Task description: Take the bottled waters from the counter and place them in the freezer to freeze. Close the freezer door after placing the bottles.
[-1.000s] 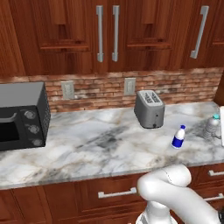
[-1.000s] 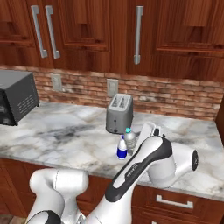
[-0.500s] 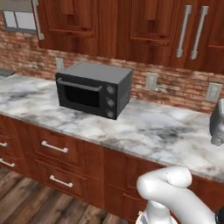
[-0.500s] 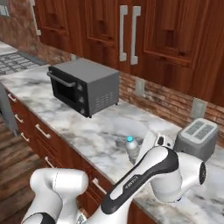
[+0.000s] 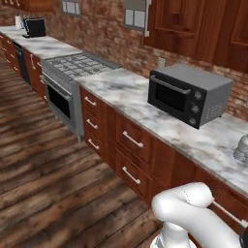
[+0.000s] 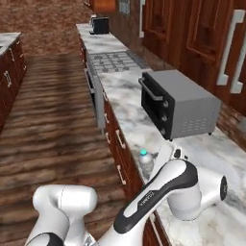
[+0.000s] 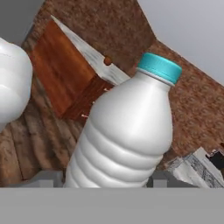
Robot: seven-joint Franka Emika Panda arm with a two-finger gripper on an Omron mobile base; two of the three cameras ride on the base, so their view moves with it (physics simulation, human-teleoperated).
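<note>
A simulated kitchen seen along one long wall. Dark wood-plank flooring [image 5: 43, 160] covers the left of the left base view. Far back on the left, a small black appliance [image 5: 34, 27] sits on a distant stretch of white marble. To its right comes a steel range [image 5: 72, 82] with grey burners, set into the run of cabinets. Next the counter [image 5: 145, 109], white marble with grey veins, runs rightward over reddish-brown drawers [image 5: 131, 145] with silver bar handles. A grey microwave oven [image 5: 186, 94] with a black door stands on it against the red brick backsplash [image 5: 106, 34]. Dark wood wall cabinets [image 5: 193, 24] hang above.

In the right base view, the white arm [image 6: 158, 192] bends across the lower middle. A bottled water [image 6: 146, 163], clear with a blue cap, is held upright in the gripper just past its forearm, by the counter's front edge.

In the hand view, that bottle fills the middle, its base between the gripper [image 7: 105, 179] tips; the jaws are clamped on the bottle's sides.
</note>
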